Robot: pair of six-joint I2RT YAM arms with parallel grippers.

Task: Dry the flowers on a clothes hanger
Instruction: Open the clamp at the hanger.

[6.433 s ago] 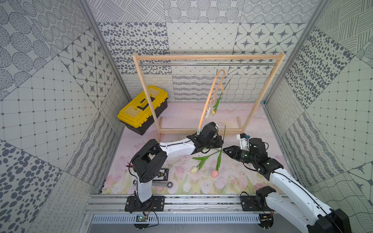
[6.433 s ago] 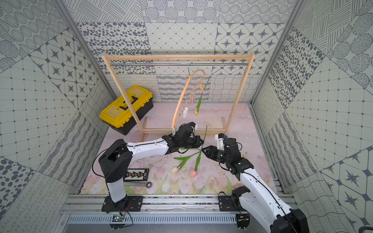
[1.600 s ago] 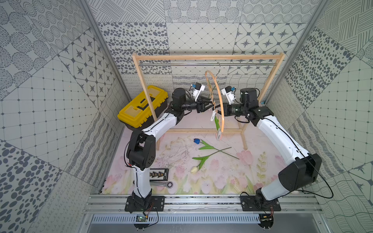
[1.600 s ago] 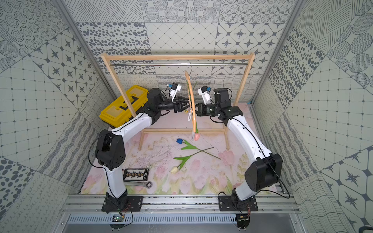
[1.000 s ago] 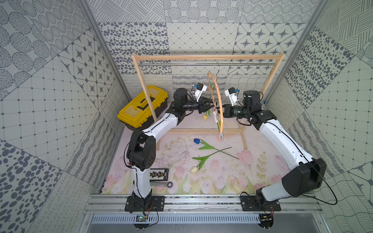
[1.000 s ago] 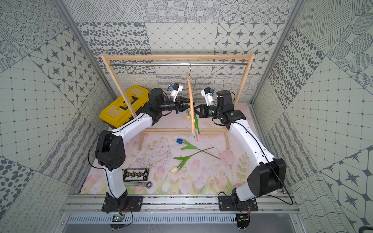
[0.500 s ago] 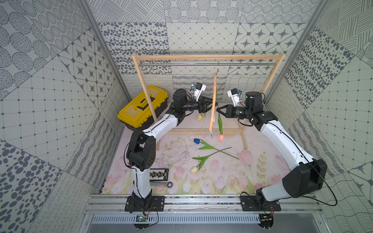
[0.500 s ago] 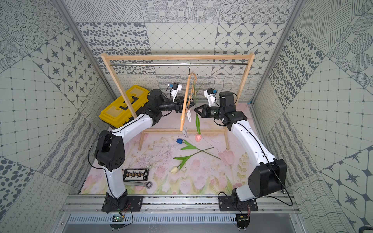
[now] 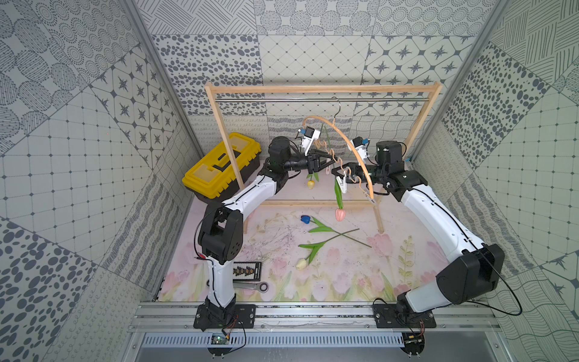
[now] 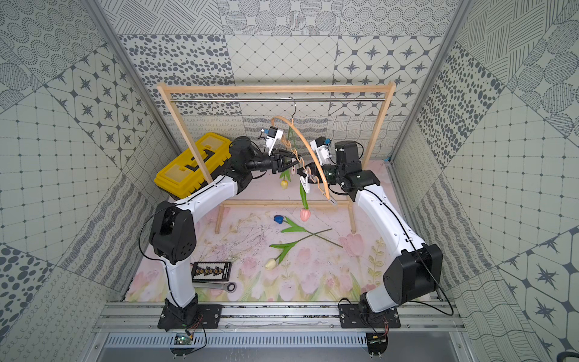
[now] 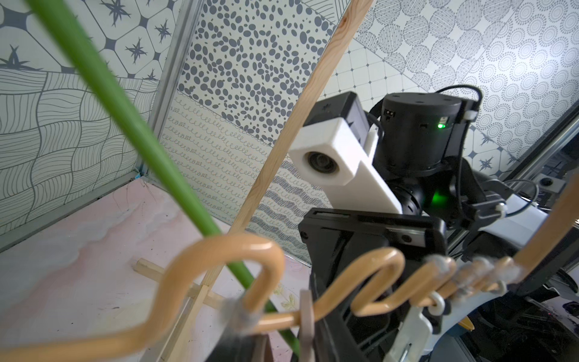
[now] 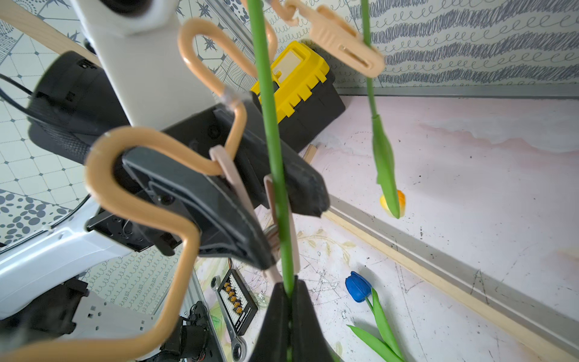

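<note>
Holding the pink tulip (image 9: 340, 214) beside the clothes hanger (image 9: 319, 117), which hangs by its hook from the steel rod (image 9: 269, 99) of the wooden frame (image 9: 313, 89).
The right wrist view shows the grips best. The right gripper (image 12: 289, 308) is pinched tight on the pink tulip's green stem. The left gripper (image 12: 286, 233) squeezes a beige clothespin (image 12: 232, 178) on the hanger's wavy bar, and the stem crosses just in front of it. Both top views show the yellow tulip (image 9: 310, 184) dangling head-down from another pin, with the blue tulip (image 9: 305, 219) and cream-white tulip (image 9: 301, 264) lying on the mat (image 9: 407, 272), stems crossed. The cream-white one appears in neither wrist view. The left wrist view is mostly the right arm and patterned walls, its own fingertips cut off. Whether the stem sits inside the pin's mouth cannot be made out.
</note>
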